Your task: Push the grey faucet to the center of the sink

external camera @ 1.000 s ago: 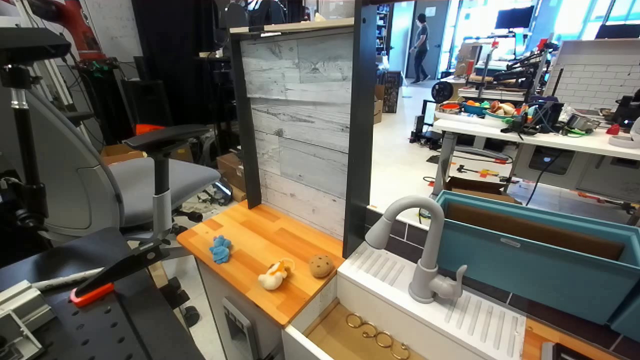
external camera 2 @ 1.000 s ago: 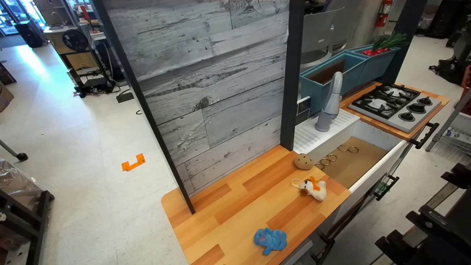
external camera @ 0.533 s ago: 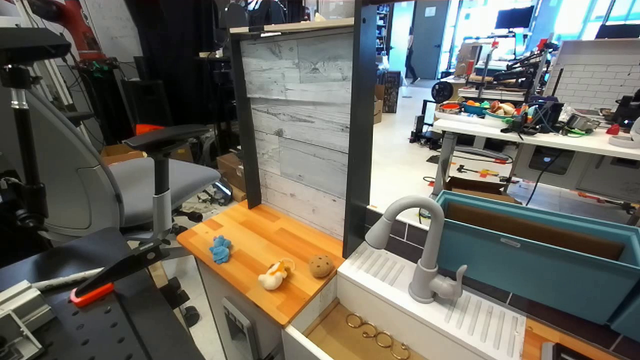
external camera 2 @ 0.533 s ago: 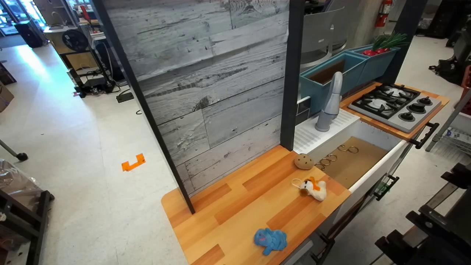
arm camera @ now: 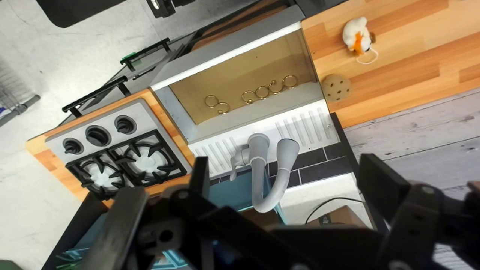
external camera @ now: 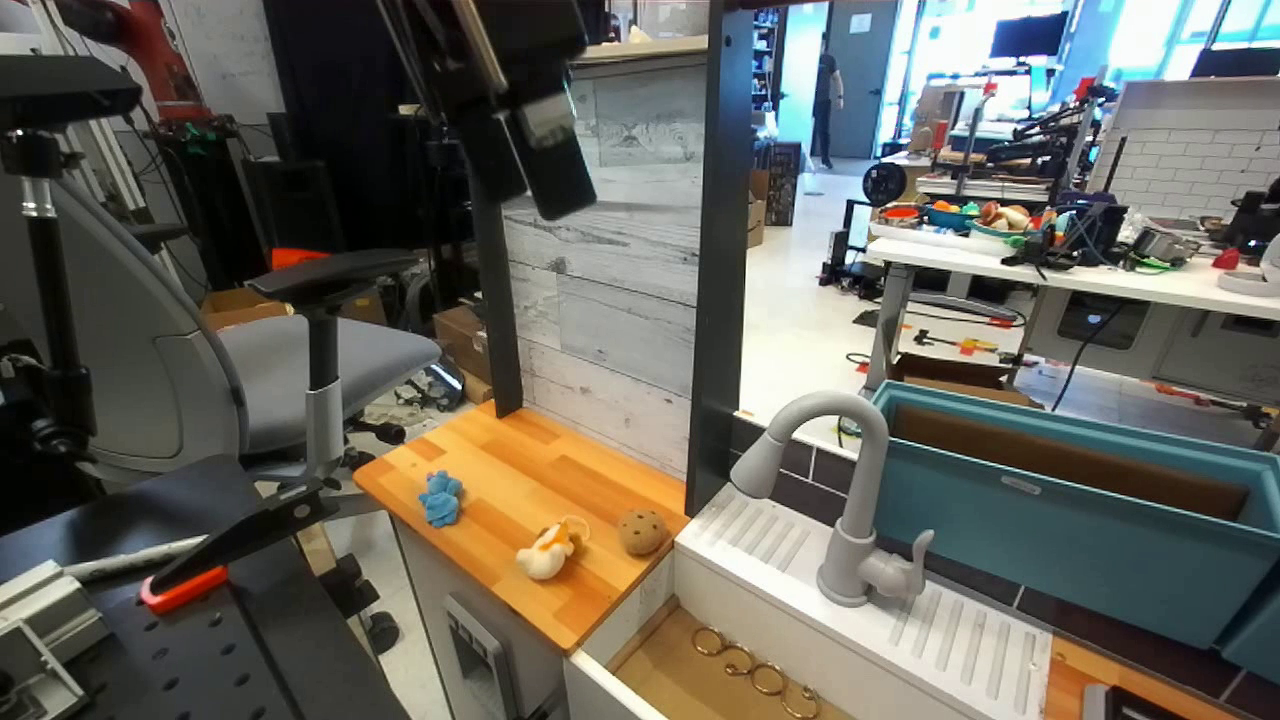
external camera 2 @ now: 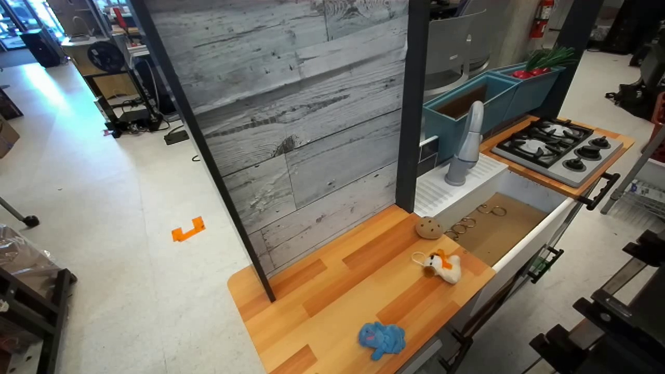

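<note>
The grey faucet (external camera: 862, 490) stands on the white ribbed ledge behind the sink. Its spout is turned sideways along the ledge, toward the wooden counter with the toys. It also shows in an exterior view (external camera 2: 470, 148) and in the wrist view (arm camera: 258, 180). The sink (arm camera: 232, 71) is a white basin with a brown floor, also in both exterior views (external camera: 720, 600) (external camera 2: 511, 231). My gripper (external camera: 535, 195) is high up in front of the wooden panel, well apart from the faucet. In the wrist view my gripper (arm camera: 285, 161) has its fingers wide apart with nothing between them.
Brass rings (arm camera: 262, 92) lie in the sink. A cookie (external camera 2: 429, 227), a white duck toy (external camera 2: 447, 267) and a blue toy (external camera 2: 382, 338) lie on the wooden counter. A teal planter (external camera: 1040, 530) is behind the faucet. A black post (external camera: 715, 300) and a stove (external camera 2: 556, 150) flank the sink.
My gripper has come into an exterior view at the upper left, in front of the wooden panel. The faucet and the toys have not moved. A person in the background has moved.
</note>
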